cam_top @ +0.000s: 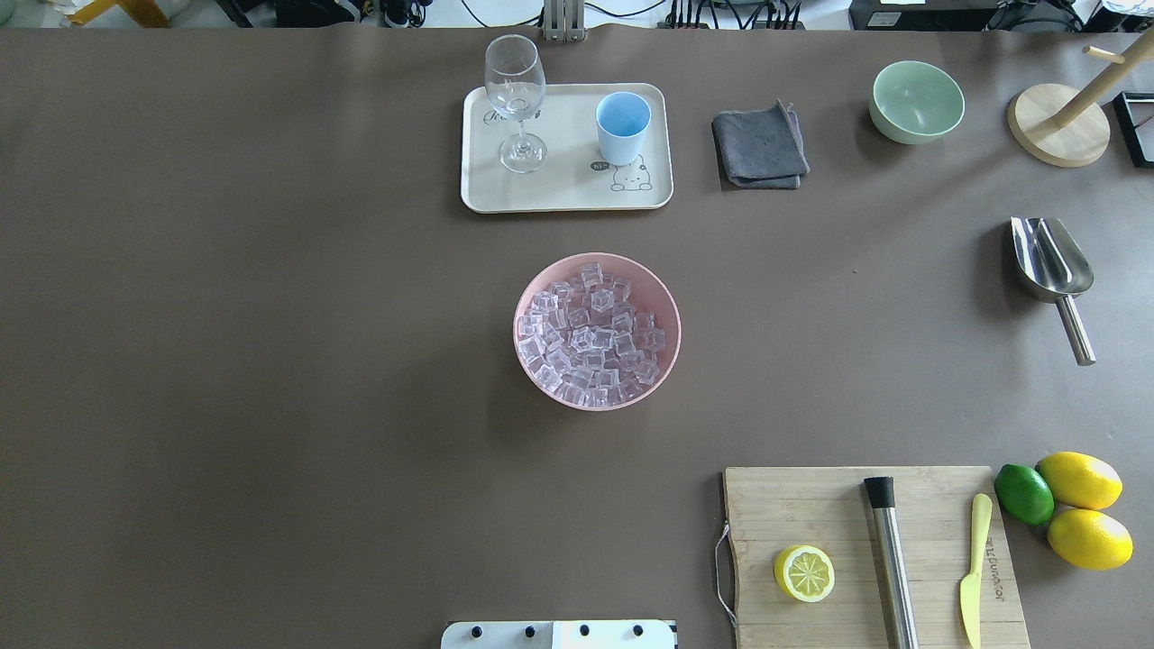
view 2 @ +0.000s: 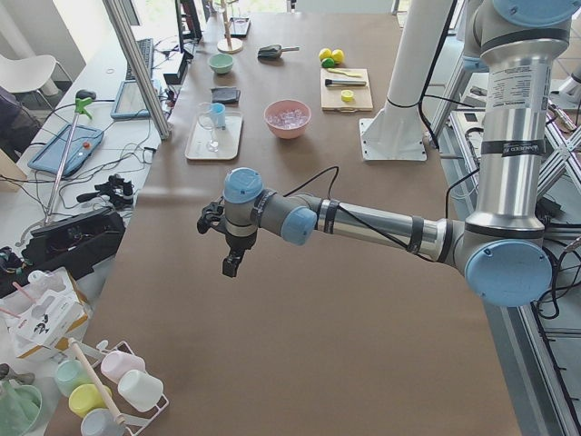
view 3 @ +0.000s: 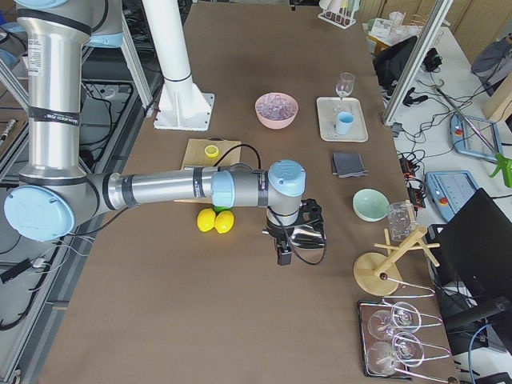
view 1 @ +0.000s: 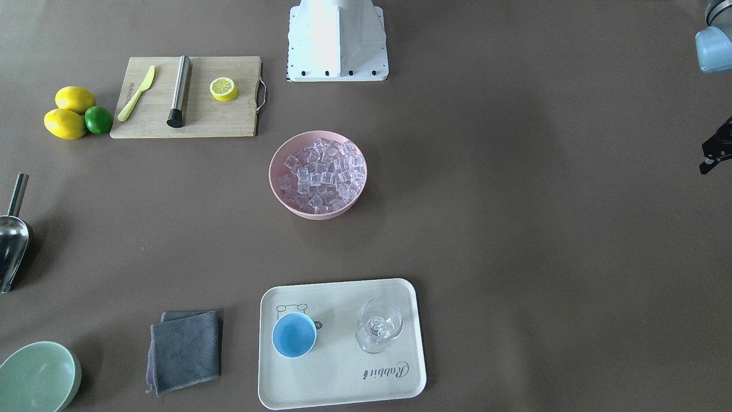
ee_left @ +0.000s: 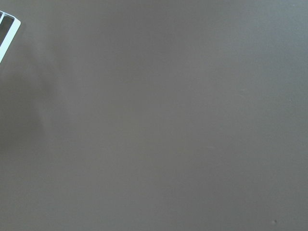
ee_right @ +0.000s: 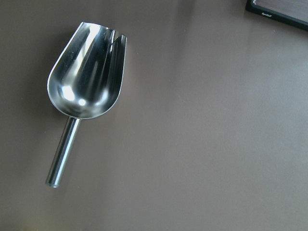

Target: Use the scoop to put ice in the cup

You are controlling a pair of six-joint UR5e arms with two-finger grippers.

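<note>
The steel scoop (cam_top: 1050, 261) lies on the table at the robot's right, handle toward the robot; it also shows in the right wrist view (ee_right: 89, 77) and at the front-facing view's left edge (view 1: 12, 240). The ice (cam_top: 590, 335) fills a pink bowl (cam_top: 518, 315) at mid-table. The light-blue cup (cam_top: 622, 126) stands empty on a cream tray (cam_top: 559, 194). My right gripper (view 3: 284, 252) hovers over the scoop; I cannot tell whether it is open or shut. My left gripper (view 2: 231, 263) hangs over bare table far to the left, and I cannot tell its state either.
A wine glass (cam_top: 516, 99) stands on the tray beside the cup. A grey cloth (cam_top: 759, 144), a green bowl (cam_top: 916, 101) and a wooden stand (cam_top: 1059, 131) sit at the far right. A cutting board (cam_top: 811, 505) with a steel rod (cam_top: 891, 559), and lemons (cam_top: 1082, 505), lie near the robot.
</note>
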